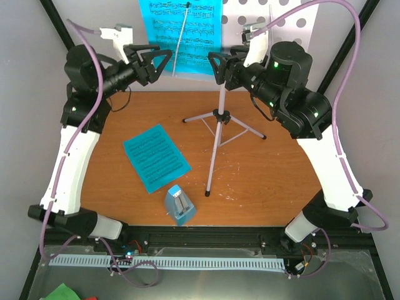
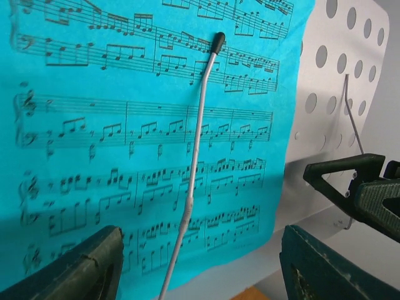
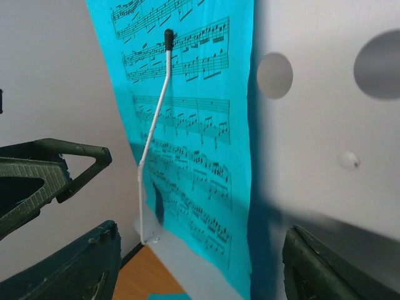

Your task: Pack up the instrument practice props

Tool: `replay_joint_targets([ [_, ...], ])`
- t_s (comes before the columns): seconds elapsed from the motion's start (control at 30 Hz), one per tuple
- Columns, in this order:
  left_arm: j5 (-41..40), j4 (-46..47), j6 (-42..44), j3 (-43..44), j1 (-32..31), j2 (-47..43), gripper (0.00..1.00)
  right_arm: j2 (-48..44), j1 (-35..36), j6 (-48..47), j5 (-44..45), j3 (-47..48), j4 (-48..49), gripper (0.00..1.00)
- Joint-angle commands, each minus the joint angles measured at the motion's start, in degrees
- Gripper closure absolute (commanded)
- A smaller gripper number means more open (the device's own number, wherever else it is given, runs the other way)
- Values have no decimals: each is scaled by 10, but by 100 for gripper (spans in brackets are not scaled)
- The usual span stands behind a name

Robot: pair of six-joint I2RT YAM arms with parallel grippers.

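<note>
Watching the top view, I see the left gripper [image 1: 159, 64] and right gripper [image 1: 217, 67] flanking the lower edge of the sheet on the desk [image 1: 181, 31]. Both have their fingers apart with nothing between them. The music stand [image 1: 220, 115] balances on thin tripod legs at the back of the table [image 1: 281, 175]. A loose sheet [image 1: 155, 157] and the metronome [image 1: 180, 205] lie nearer the arm bases, well apart from both grippers. A sideways shove from either arm could tip that stand, I judge.

From the left wrist, my left gripper [image 2: 200, 269] gapes at the sheet on the desk [image 2: 125, 125], which a retainer wire [image 2: 197, 144] pins against the perforated desk [image 2: 337, 94]. Pulling the paper without lifting the wire would likely tear or crumple it. The right gripper [image 2: 356, 187] sits just beside mine, so the two could collide.

From the right wrist, my right gripper [image 3: 200, 269] is also spread wide and empty, facing the sheet on the desk [image 3: 187, 125] and the retainer wire [image 3: 156, 112]. The left gripper [image 3: 50, 172] crowds the left side. Closing on the bare desk [image 3: 325, 156] instead of paper would drag the whole stand.
</note>
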Motion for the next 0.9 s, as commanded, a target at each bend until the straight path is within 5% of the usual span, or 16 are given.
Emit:
replay_joint_targets([
  [0.0,58,-18,-7,81,-7,42,33,28,5,-4,28,41,1,32],
  [0.53,119,-13,-37,182,-24,144,46,69,-26,19,-37,77,30,44],
  [0.87,144,11,-56,197,-25,166,69,86,-39,22,-69,87,63,57],
])
